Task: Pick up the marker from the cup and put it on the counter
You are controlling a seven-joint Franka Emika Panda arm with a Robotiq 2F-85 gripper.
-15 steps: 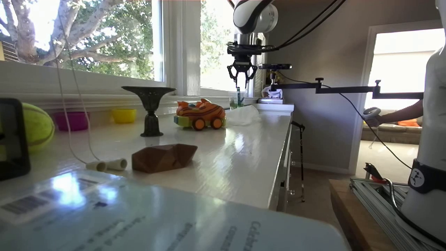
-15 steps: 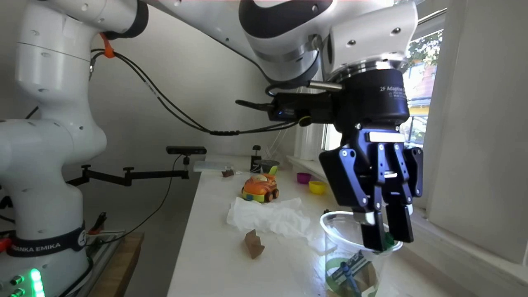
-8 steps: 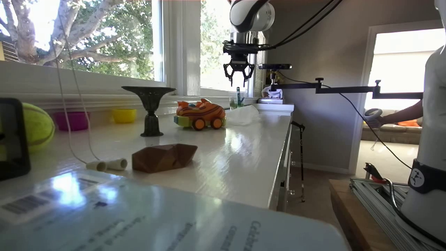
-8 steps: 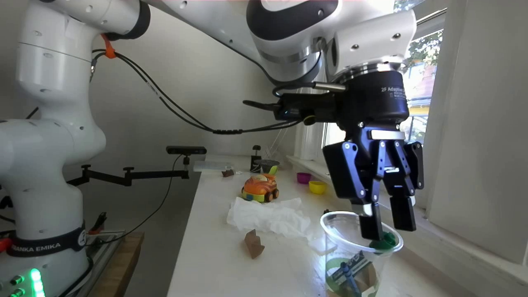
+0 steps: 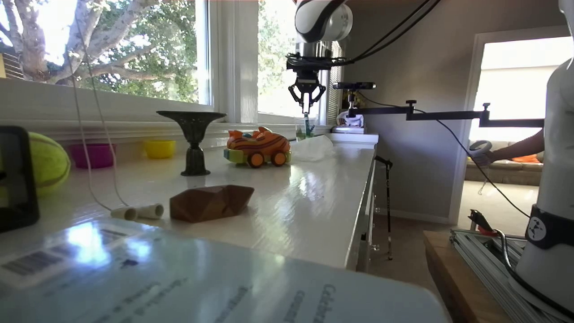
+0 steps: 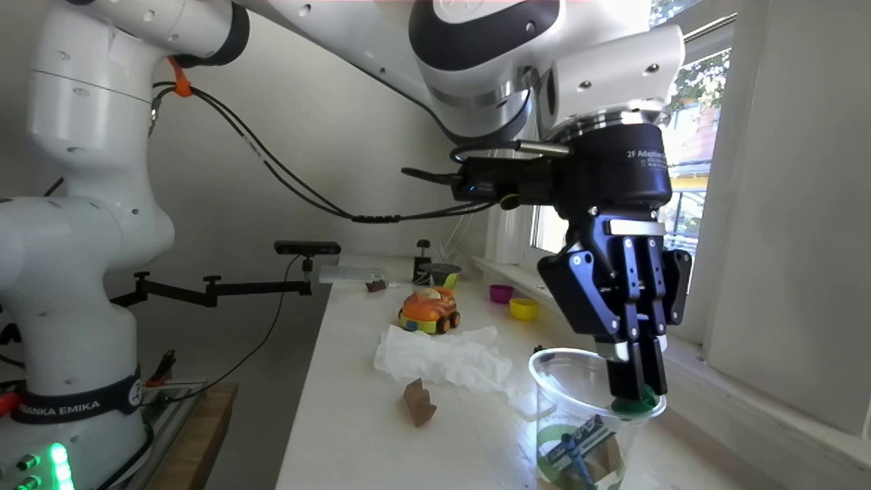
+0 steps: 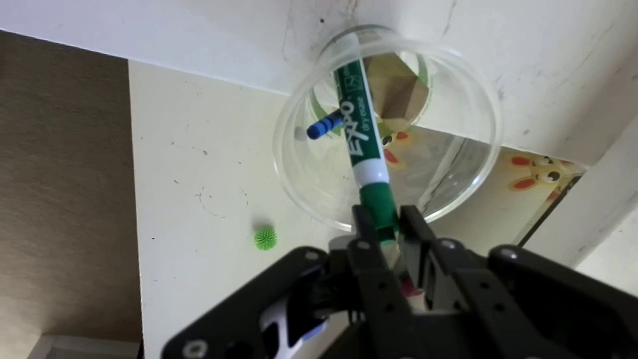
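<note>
The marker [image 7: 360, 114] is green and white with a green cap and leans inside the clear plastic cup [image 7: 279, 164]. In exterior views its green cap [image 6: 634, 406] shows at the cup's [image 6: 552, 415] rim, and it appears as a thin dark stick [image 5: 306, 122]. My gripper [image 7: 384, 214] is shut on the cap end, with one finger on each side. In exterior views the gripper [image 6: 639, 391] is at the cup's rim and points down [image 5: 306, 111]. The white counter [image 5: 305, 211] carries the cup and also shows in an exterior view [image 6: 360, 422].
A blue crayon [image 7: 324, 124] and a brown faceted block [image 7: 396, 92] are in the cup. A green spiky ball [image 7: 265, 239] lies beside it. Crumpled white paper [image 6: 442, 361], a brown piece [image 6: 418, 403] and an orange toy car [image 6: 430, 309] stand along the counter. A dark goblet [image 5: 193, 143] stands farther along.
The gripper's fingers were apart and have closed around the marker's cap. The gripper has shifted slightly toward the window. The cup has stayed in place.
</note>
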